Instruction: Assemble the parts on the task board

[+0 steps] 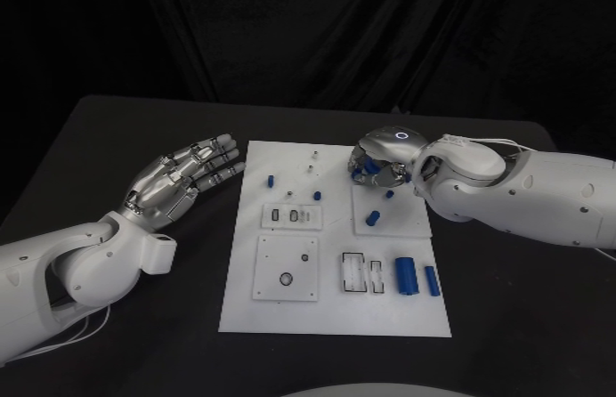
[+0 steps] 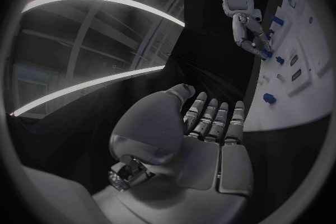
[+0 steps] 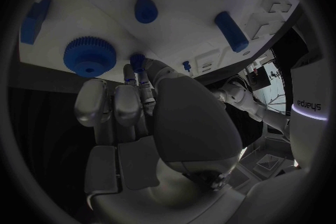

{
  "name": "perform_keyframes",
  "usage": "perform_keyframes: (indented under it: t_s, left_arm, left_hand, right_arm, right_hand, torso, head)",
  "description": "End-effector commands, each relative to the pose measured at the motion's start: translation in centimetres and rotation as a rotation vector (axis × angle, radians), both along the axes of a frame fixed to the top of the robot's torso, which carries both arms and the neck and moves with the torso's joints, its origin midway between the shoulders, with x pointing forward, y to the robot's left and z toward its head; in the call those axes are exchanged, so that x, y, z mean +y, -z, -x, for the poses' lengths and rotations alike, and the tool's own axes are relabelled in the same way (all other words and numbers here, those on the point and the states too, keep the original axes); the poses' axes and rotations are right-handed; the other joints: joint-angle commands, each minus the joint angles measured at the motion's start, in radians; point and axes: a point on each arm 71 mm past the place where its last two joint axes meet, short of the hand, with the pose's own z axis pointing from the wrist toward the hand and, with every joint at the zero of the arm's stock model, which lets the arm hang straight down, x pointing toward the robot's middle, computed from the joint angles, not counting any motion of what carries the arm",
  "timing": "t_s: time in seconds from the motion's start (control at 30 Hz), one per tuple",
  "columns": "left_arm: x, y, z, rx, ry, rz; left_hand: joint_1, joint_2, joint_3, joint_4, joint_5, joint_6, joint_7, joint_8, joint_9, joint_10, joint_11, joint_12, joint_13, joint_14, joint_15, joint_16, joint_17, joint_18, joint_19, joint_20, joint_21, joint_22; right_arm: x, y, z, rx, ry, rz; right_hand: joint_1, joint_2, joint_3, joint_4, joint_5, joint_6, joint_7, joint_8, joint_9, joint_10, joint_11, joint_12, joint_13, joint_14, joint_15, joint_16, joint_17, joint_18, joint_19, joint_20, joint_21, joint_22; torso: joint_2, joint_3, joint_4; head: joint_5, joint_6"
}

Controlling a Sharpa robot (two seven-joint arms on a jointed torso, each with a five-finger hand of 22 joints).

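The white task board (image 1: 334,312) lies in the middle of the black table. My right hand (image 1: 383,171) is bent down over its far right corner. There its thumb and fingertips (image 3: 143,79) pinch a small blue peg (image 3: 137,61) against the board, right beside a blue gear (image 3: 89,56). More blue parts lie near it: a short peg (image 3: 145,9), a long cylinder (image 3: 231,31) and a block (image 3: 35,21). My left hand (image 1: 186,180) hovers off the board's left edge, palm sideways, fingers straight and apart, holding nothing. The left wrist view shows the same flat palm (image 2: 210,134).
On the board's near right lie two blue cylinders (image 1: 406,275) (image 1: 433,279) beside a slotted white block (image 1: 360,272). A small blue peg (image 1: 272,182) stands at the far left, another (image 1: 374,218) sits near the right hand. Bare black table surrounds the board.
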Motion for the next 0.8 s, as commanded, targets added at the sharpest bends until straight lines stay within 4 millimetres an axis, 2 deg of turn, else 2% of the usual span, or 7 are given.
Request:
perform_keyframes:
  t_s: [0.03,0.13,0.3,0.4,0.5,0.8]
  left_arm:
    - [0.6,-1.5,0.2,-0.156,-0.057,0.146]
    - [0.6,-1.5,0.3,-0.153,-0.062,0.147]
    - [0.6,-1.5,0.3,-0.151,-0.067,0.146]
    - [0.4,-1.5,0.2,-0.15,-0.067,0.147]
    - [0.3,-1.5,0.2,-0.148,-0.063,0.149]
    - [0.0,-1.4,0.1,-0.145,-0.057,0.151]
  left_hand:
    - [-0.008,0.0,0.005,0.0,0.001,0.004,0.008,0.006,0.001,0.002,0.008,0.005,0.001,0.002,0.007,0.005,0.002,-0.018,0.004,0.005,0.004,0.001]
    - [-0.01,-0.001,0.007,0.0,0.001,0.007,0.009,0.007,0.002,0.004,0.008,0.007,0.002,0.002,0.008,0.007,0.002,-0.019,0.005,0.005,0.004,0.001]
    - [-0.01,-0.001,0.007,0.0,0.001,0.007,0.009,0.007,0.002,0.004,0.008,0.007,0.002,0.002,0.008,0.007,0.002,-0.019,0.005,0.005,0.004,0.001]
    - [-0.012,-0.003,0.009,-0.001,0.001,0.01,0.009,0.009,0.002,0.006,0.009,0.009,0.002,0.002,0.009,0.007,0.002,-0.02,0.005,0.005,0.004,0.001]
    - [-0.012,-0.003,0.009,-0.001,0.001,0.01,0.009,0.009,0.002,0.006,0.009,0.009,0.002,0.002,0.009,0.007,0.002,-0.02,0.005,0.005,0.004,0.001]
    - [-0.013,-0.003,0.01,-0.001,0.002,0.012,0.01,0.009,0.003,0.006,0.009,0.01,0.002,0.002,0.009,0.008,0.002,-0.021,0.005,0.005,0.004,0.001]
  right_arm:
    - [0.2,-1.7,0.1,-0.07,-0.01,-0.055]
    - [0.7,-3.2,0.0,-0.098,-0.02,-0.074]
    - [2.0,-4.6,-0.5,-0.117,-0.04,-0.102]
    - [3.0,-4.8,-1.2,-0.114,-0.053,-0.108]
    - [3.9,-4.9,-1.9,-0.116,-0.067,-0.109]
    - [5.8,-4.1,-3.3,-0.099,-0.081,-0.088]
  right_hand:
    - [0.005,0.002,0.007,0.001,-0.015,0.009,-0.001,0.005,0.006,0.04,-0.03,-0.001,0.001,0.002,-0.009,0.002,0.001,-0.014,0.001,-0.006,0.003,0.002]
    - [0.003,0.002,0.008,0.001,-0.019,0.009,-0.002,0.004,0.008,0.044,-0.031,-0.002,0.0,0.002,-0.01,0.0,-0.001,-0.014,0.0,-0.007,0.002,0.002]
    - [0.002,0.002,0.009,0.002,-0.022,0.009,-0.002,0.004,0.009,0.046,-0.032,-0.005,0.0,0.002,-0.01,0.001,0.001,-0.015,0.002,-0.007,0.004,0.006]
    - [0.001,0.002,0.011,0.002,-0.025,0.006,-0.002,0.001,0.01,0.045,-0.031,-0.009,-0.001,0.003,-0.011,0.001,0.004,-0.016,0.004,-0.008,0.006,0.009]
    - [0.001,0.002,0.012,0.001,-0.025,0.004,-0.002,0.0,0.01,0.044,-0.031,-0.011,-0.002,0.003,-0.011,0.001,0.004,-0.017,0.005,-0.008,0.008,0.013]
    - [0.0,0.001,0.016,0.001,-0.028,-0.004,0.001,-0.006,0.011,0.041,-0.028,-0.021,-0.004,0.004,-0.009,0.002,0.008,-0.018,0.007,-0.007,0.01,0.018]
  torso:
    - [0.0,-0.0002,-0.0003]
    - [0.0,-0.0004,0.0]
    - [0.0,0.0002,0.0002]
    - [0.0,0.0003,0.0002]
    - [0.0,0.0004,-0.0003]
    - [0.001,0.0022,0.0035]
  head:
    - [0.02,0.002]
    - [0.027,0.0]
    - [0.027,0.007]
    - [0.025,0.009]
    - [0.025,0.006]
    - [0.022,0.003]
